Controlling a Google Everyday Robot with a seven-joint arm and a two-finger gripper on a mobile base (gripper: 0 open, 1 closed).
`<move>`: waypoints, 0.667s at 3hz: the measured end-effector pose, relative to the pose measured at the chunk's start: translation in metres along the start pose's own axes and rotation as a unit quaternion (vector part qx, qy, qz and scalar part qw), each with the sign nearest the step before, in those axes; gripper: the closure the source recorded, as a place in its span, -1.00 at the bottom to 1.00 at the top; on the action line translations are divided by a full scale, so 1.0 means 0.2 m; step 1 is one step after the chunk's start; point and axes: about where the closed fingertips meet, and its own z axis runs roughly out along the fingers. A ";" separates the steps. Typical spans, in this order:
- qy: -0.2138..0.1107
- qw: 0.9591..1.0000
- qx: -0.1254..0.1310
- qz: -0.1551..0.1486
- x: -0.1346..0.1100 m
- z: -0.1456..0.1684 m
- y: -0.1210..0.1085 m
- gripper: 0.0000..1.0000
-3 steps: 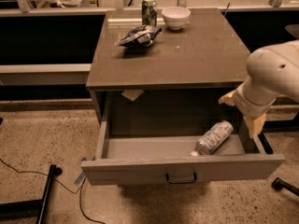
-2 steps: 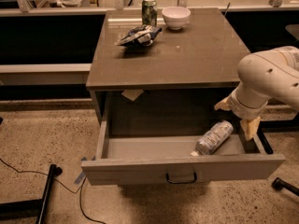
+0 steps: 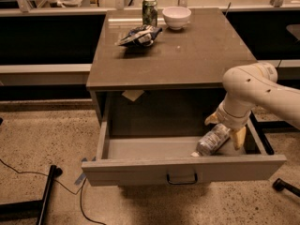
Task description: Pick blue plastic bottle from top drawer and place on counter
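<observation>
The blue plastic bottle (image 3: 212,141) lies on its side in the right part of the open top drawer (image 3: 183,167), white cap toward the front. The gripper (image 3: 225,128) hangs from the white arm directly over the bottle's far end, its two yellowish fingers (image 3: 238,137) spread on either side of the bottle, open. The drawer is pulled far out, its dark handle at the front centre. The counter (image 3: 187,55) is above, behind the drawer.
On the counter's far part stand a green can (image 3: 150,11), a white bowl (image 3: 176,17) and a crumpled chip bag (image 3: 139,35). A dark stand leg (image 3: 44,198) and cable lie on the speckled floor at left. A caster (image 3: 281,185) sits at right.
The arm has moved left and lower into the drawer, bringing the gripper from beside the bottle to over its far end. The bottle has not moved.
</observation>
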 end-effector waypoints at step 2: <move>-0.041 0.999 0.002 -0.008 -0.05 0.07 -0.01 0.38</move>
